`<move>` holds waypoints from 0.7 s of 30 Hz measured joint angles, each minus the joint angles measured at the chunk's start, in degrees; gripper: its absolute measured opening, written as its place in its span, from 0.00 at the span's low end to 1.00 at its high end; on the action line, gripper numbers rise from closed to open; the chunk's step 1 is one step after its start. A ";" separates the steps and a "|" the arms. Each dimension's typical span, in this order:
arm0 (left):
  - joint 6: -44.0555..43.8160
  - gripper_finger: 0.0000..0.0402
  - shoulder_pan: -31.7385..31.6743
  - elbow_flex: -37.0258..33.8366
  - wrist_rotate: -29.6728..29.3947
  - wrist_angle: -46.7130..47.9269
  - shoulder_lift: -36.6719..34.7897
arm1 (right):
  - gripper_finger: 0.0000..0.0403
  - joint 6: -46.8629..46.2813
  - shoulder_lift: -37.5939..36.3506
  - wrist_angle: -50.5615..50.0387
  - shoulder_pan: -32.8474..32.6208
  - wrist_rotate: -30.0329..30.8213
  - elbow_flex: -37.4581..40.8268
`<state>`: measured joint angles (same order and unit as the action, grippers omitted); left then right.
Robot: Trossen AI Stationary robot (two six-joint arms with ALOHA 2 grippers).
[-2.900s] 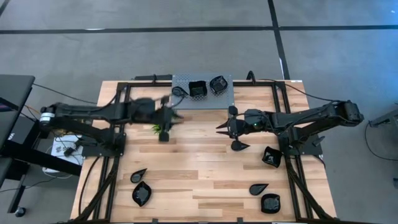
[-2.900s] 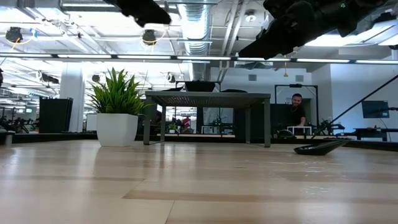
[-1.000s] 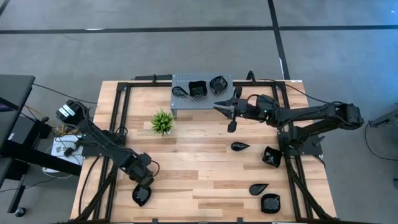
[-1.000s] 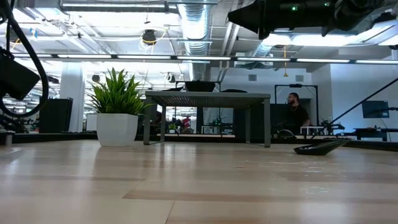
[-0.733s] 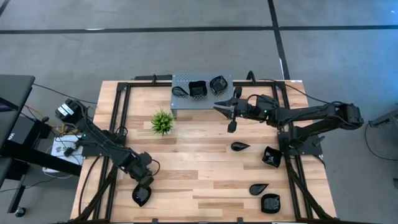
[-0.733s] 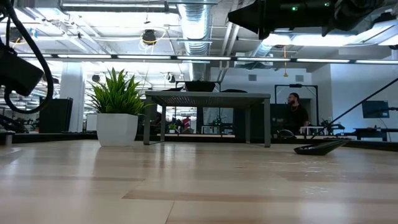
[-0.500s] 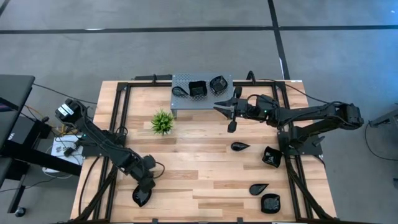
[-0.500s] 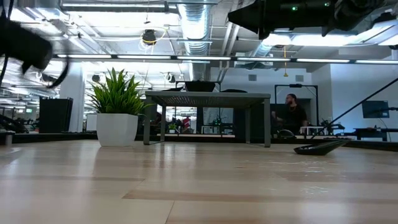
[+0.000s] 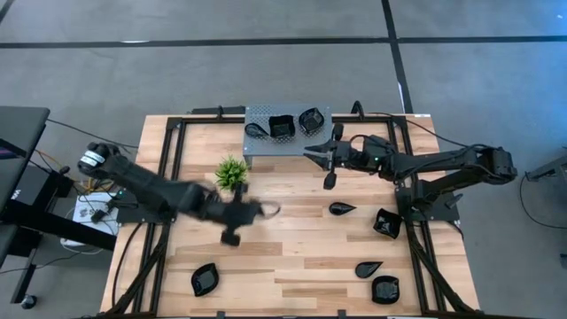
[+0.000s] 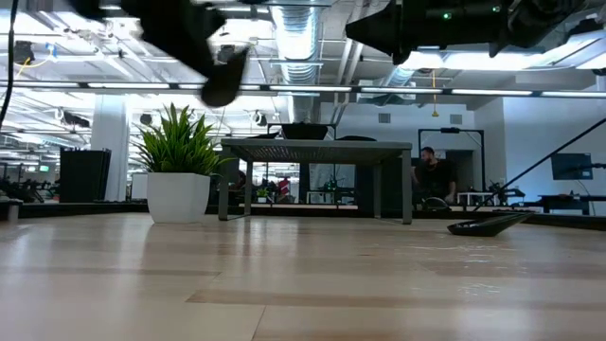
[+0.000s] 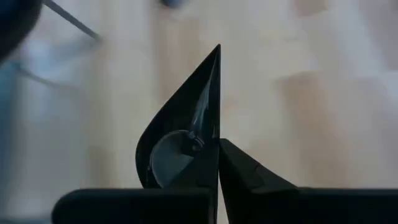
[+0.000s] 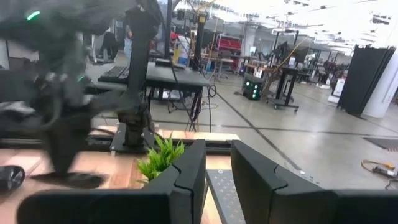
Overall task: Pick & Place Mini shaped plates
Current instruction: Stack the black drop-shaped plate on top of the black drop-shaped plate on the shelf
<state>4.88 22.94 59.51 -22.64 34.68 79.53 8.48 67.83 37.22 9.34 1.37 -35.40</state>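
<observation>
Left gripper (image 9: 232, 232), mid-desk, is clamped on a glossy black leaf-shaped mini plate (image 11: 186, 134). Ahead of it, 3 glossy black dishes (image 9: 282, 126) already sit on the grey perforated stand (image 9: 266, 144); approx. 5 are left on the wooden desk (image 9: 292, 248). Right gripper (image 9: 317, 152) waits beside the stand, partly open, empty.

- Left arm (image 9: 142, 186): dark, slim jointed links; white-and-black collar at the joint nearest its base.
- Right arm (image 9: 443, 166): dark links, black cables alongside.
- Green indicator light on the right arm's wrist housing.
- Right gripper's fingers (image 12: 189, 171): matte black, blocky, angular.
</observation>
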 joint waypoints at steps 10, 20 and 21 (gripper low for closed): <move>23.84 0.02 -31.91 3.32 -0.82 0.29 -1.27 | 0.18 -0.01 0.88 -4.42 -1.05 0.14 0.00; 39.86 0.01 -46.10 3.34 11.30 -4.89 -1.25 | 0.18 -0.01 0.81 -4.44 -2.71 0.12 0.00; 40.18 0.01 -46.45 3.34 12.72 -5.43 -1.25 | 0.18 -0.01 0.81 -4.57 -2.71 0.13 0.00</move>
<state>45.06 -23.52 62.85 -9.92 29.25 78.28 8.47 68.64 32.65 6.63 1.50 -35.40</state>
